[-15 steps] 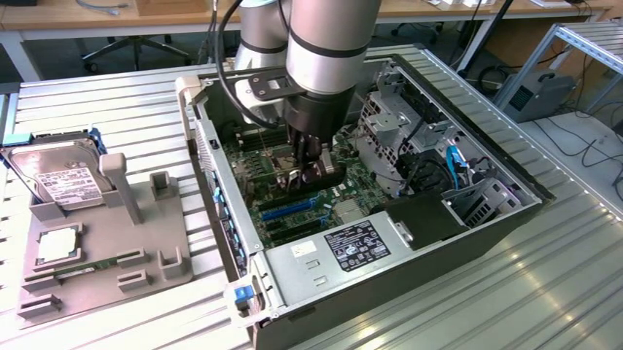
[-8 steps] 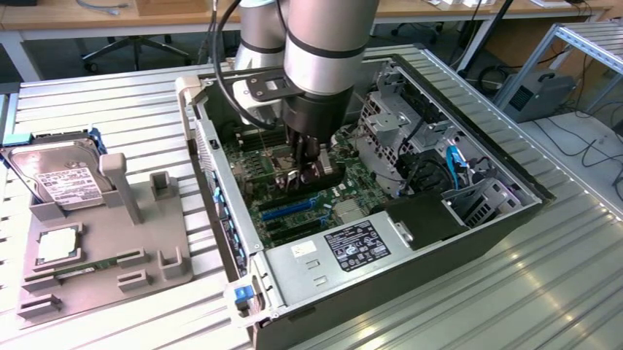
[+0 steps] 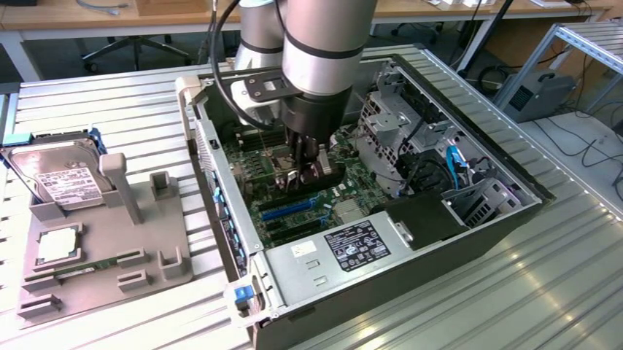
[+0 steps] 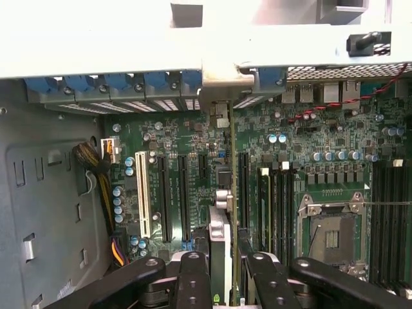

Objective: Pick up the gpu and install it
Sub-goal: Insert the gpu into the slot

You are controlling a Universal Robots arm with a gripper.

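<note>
The gpu (image 4: 230,193) is a thin card seen edge-on, brownish-green on one side, with a silver bracket at its far end. It stands upright over the motherboard (image 4: 322,161) inside the open computer case (image 3: 486,219), pinched by the pincer (image 4: 226,264); it seems to sit at a slot, though the seating is hard to judge. A white label on the power supply (image 3: 355,248) is too small to read. On the worktop (image 3: 98,95), a grey holder (image 3: 107,255) carries a hard drive (image 3: 58,175) and a memory stick (image 3: 83,266).
</note>
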